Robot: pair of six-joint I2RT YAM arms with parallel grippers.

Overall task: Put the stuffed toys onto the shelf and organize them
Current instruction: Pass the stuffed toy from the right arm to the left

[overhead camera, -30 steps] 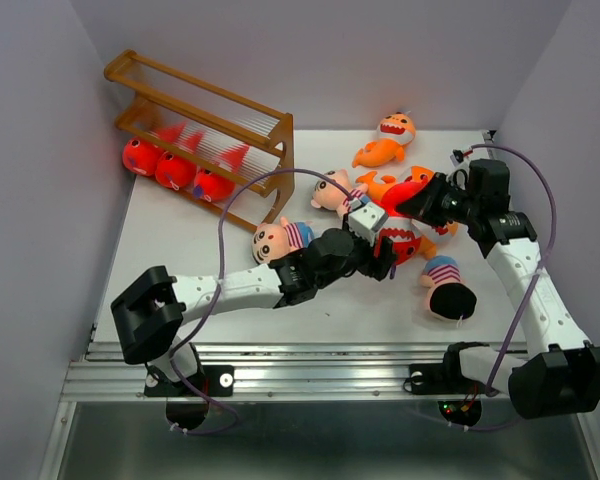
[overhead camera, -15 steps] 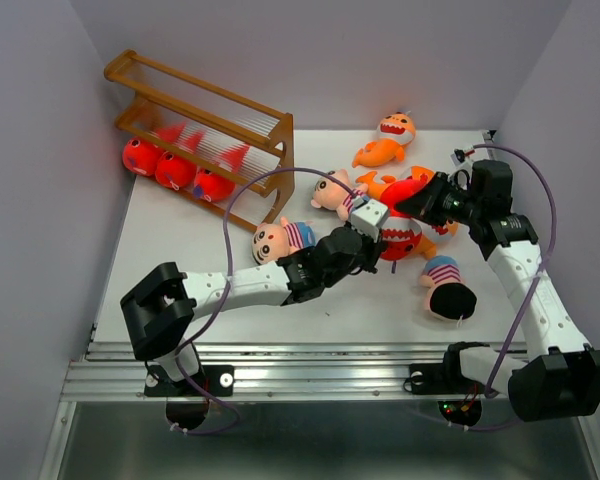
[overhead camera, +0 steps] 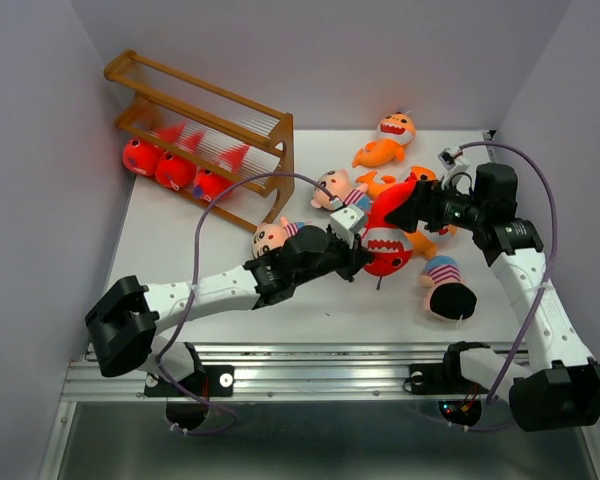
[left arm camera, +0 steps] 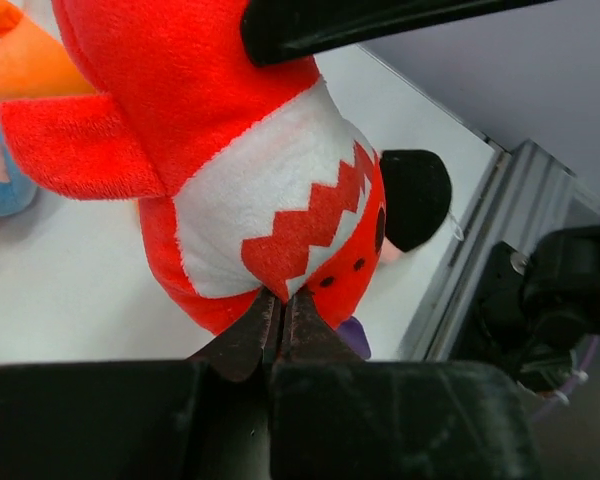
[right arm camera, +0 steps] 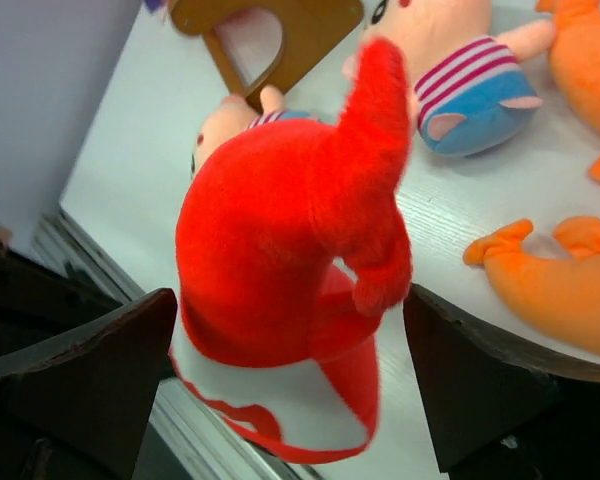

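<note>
A red shark [overhead camera: 387, 243] with a white toothy mouth hangs between both grippers at mid-table. My left gripper [overhead camera: 362, 252] [left arm camera: 280, 295] is shut, pinching the lower lip of the shark [left arm camera: 250, 150]. The right gripper [overhead camera: 402, 212] [right arm camera: 288, 300] stands open, its fingers wide on either side of the shark's back [right arm camera: 270, 240] and apart from it. The brown shelf [overhead camera: 210, 120] stands at the back left with three red sharks [overhead camera: 175, 170] on its lowest tier.
Loose toys lie around the grippers: an orange shark [overhead camera: 388, 140] at the back, boys in striped shirts [overhead camera: 335, 190] [overhead camera: 275, 238], a black-haired boy [overhead camera: 448, 290] face down at the right, and more orange sharks [right arm camera: 570, 290] under the right arm.
The left gripper shut on the red shark's mouth and drew back left. The right gripper, which was shut on the shark, has opened wide and let it go.
</note>
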